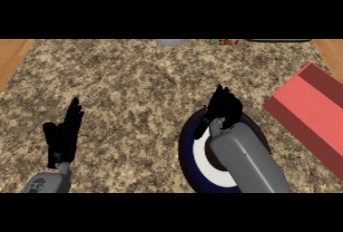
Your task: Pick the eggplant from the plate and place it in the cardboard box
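Speckled counter (134,81): right hand (224,108) over the plate (191,149), grip unclear; eggplant hidden, red box (315,113) beside the plate waiting; left hand (64,133) open

Navy-rimmed white plate (189,149), red box (311,115)

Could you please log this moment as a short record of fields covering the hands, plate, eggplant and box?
left robot hand: open, fingers up, resting at the view's left
right robot hand: over the plate's far rim, fingers unclear
plate: dark blue rim, white ring, dark brown centre, partly under right forearm
eggplant: not visible
box: red, at right edge
counter: speckled stone
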You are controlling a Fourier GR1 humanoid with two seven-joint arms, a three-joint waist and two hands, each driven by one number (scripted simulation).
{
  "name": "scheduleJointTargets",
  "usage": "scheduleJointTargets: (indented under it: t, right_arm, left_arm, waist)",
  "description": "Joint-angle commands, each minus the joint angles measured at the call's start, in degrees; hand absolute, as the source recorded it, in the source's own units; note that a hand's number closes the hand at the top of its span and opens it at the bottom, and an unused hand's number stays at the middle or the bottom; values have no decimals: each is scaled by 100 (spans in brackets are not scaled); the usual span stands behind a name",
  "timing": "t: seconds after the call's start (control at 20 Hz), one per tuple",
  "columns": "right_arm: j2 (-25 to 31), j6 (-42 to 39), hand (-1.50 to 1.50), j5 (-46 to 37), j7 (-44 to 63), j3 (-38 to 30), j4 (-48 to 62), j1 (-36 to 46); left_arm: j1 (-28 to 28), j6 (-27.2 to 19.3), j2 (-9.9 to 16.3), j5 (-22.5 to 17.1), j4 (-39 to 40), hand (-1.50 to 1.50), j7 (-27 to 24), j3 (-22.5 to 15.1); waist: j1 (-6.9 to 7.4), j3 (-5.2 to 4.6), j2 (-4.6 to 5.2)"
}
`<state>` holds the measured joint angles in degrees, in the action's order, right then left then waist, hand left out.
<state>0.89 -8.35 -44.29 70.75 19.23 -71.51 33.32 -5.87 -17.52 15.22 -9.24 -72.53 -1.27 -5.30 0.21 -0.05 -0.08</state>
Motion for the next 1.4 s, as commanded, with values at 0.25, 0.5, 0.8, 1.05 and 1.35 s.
scheduleJointTargets:
  t: [0.25, 0.5, 0.8, 1.05, 1.35]
  right_arm:
    - [-84, 38, -150, -88, 903, 94, 429, -206]
    - [-85, 56, -150, -148, 710, -44, 610, -181]
    - [-85, 110, -150, -60, 548, -74, 707, -208]
    - [-85, 428, -150, 3, 330, -118, 1389, 149]
    - [-85, 665, 150, -459, -712, -150, 1535, 48]
  left_arm:
    - [-215, -22, -44, 77, -16, 0, 240, 42]
    - [-9, 20, -102, 127, -164, 0, 15, 50]
    - [-184, 77, -75, 136, 112, 0, 59, 251]
    - [-44, 122, -164, 290, -73, 0, 66, 98]
    - [-121, 220, -361, 357, 117, 0, 23, 277]
  waist:
    - [8, 3, 12]
    - [23, 4, 6]
    - [-8, 3, 12]
    - [51, 5, 19]
    - [-1, 5, 13]
